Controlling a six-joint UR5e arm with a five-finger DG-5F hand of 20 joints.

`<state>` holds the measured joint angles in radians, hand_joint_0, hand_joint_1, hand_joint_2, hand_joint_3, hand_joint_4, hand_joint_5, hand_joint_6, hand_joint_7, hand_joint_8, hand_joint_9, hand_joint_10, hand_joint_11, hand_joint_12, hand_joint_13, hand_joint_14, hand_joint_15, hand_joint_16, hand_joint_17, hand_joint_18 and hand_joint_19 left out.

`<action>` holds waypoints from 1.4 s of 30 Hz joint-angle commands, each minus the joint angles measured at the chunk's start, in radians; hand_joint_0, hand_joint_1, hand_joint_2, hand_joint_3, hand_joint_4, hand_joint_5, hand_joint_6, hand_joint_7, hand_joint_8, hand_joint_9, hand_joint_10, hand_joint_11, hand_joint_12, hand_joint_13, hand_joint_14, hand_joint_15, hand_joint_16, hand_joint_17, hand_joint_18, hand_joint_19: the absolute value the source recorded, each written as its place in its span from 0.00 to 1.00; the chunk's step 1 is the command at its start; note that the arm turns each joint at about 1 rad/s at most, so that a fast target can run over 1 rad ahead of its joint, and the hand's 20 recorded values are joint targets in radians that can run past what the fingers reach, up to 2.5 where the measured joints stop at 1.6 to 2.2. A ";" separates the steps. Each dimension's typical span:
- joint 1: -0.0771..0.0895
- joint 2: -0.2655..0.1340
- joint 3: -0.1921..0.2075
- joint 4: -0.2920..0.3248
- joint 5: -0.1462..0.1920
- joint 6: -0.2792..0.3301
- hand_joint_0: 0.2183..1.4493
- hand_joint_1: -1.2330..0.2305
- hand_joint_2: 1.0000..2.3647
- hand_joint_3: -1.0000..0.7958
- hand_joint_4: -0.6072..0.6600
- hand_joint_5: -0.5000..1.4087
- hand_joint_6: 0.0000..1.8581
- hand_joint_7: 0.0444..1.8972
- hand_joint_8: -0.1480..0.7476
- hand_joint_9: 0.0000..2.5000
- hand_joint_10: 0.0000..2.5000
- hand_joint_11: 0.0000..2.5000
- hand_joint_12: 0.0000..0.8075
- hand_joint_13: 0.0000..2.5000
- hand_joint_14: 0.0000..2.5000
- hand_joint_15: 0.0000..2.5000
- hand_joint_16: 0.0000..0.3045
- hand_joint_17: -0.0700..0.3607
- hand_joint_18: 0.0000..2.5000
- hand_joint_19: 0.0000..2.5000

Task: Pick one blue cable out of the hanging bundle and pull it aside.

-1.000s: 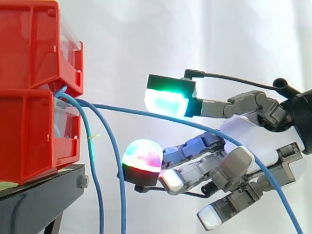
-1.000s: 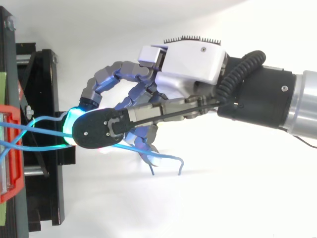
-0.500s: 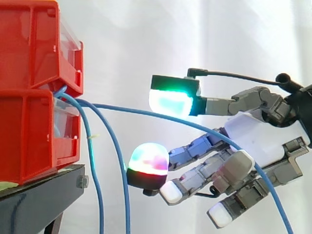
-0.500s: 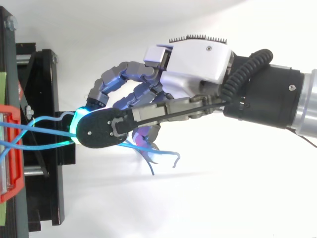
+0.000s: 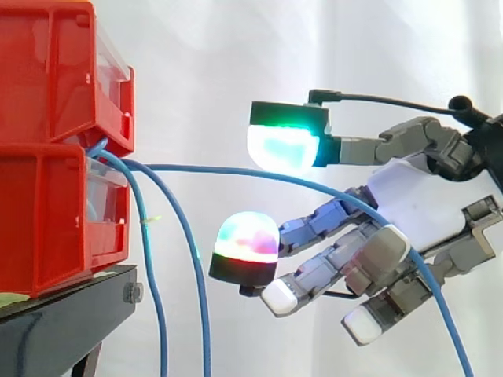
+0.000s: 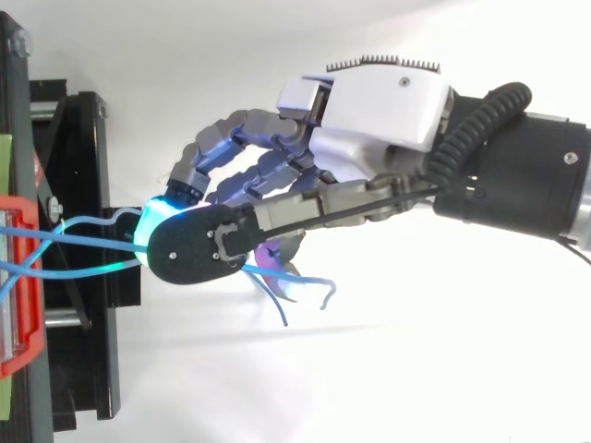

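Several blue cables come out between the two stacked red bins (image 5: 47, 86) at the left. Two hang straight down (image 5: 156, 298) beside the black stand (image 5: 63, 318). One blue cable (image 5: 236, 171) runs out sideways to the right, passes between the green-glowing thumb pad (image 5: 284, 145) above and the fingers below, lies across the fingers and drops off at the lower right. My hand (image 5: 416, 208) is open, its fingers relaxed, with a wide gap between thumb and the multicoloured fingertip (image 5: 247, 245). From above, my hand (image 6: 388, 101) reaches left toward the bins, loose cable ends (image 6: 305, 284) beneath it.
The red bin front (image 6: 18, 277) and the black stand (image 6: 83, 305) fill the left edge in the top view. A white curtain hangs behind, and a white surface lies under and to the right of the hand.
My hand has drifted to the right and slightly up, away from the bins. The cable lying across the fingers has hardly moved.
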<state>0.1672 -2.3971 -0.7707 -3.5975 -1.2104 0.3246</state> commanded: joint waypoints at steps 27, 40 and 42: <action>0.006 0.016 -0.032 -0.014 0.005 0.001 0.33 0.33 0.01 0.34 0.49 0.17 0.50 0.33 0.44 0.33 0.01 0.29 0.33 0.59 0.00 0.56 0.17 0.43 0.33 0.26; 0.012 0.018 -0.007 -0.017 0.008 0.001 0.31 0.38 0.01 0.44 0.47 0.18 0.51 0.37 0.44 0.38 0.01 0.31 0.34 0.61 0.00 0.56 0.17 0.43 0.34 0.27; 0.014 0.018 -0.005 -0.017 0.008 0.001 0.30 0.38 0.01 0.45 0.47 0.18 0.51 0.37 0.46 0.39 0.01 0.31 0.38 0.61 0.00 0.54 0.18 0.45 0.35 0.26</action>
<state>0.1784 -2.3793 -0.7806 -3.6139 -1.2027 0.3252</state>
